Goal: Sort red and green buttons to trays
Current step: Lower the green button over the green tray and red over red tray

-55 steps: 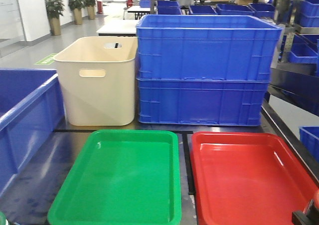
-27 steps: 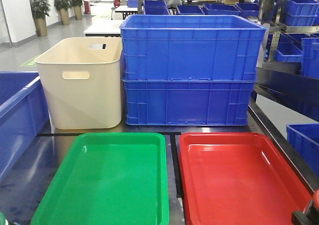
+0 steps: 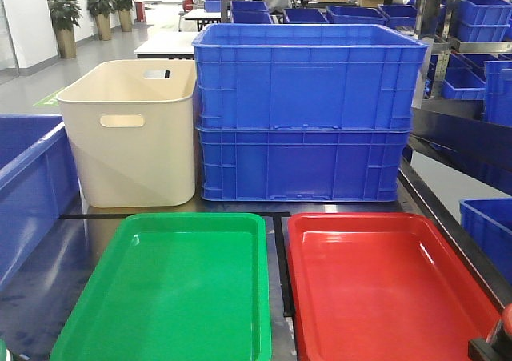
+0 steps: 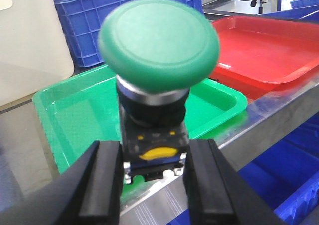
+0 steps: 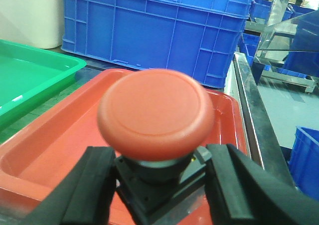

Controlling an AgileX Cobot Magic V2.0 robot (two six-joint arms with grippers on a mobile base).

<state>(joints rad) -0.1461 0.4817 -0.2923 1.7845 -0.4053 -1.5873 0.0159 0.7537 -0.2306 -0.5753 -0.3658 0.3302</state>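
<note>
Since each button looks light and rigid (domed caps probably slippery), the square black body is the sound hold: left claw [image 4: 153, 177] grips the green button [image 4: 158, 45] near the green tray [image 4: 55, 110], right claw [image 5: 162, 187] the red button [image 5: 157, 112] near the red tray [image 5: 50, 140].
</note>
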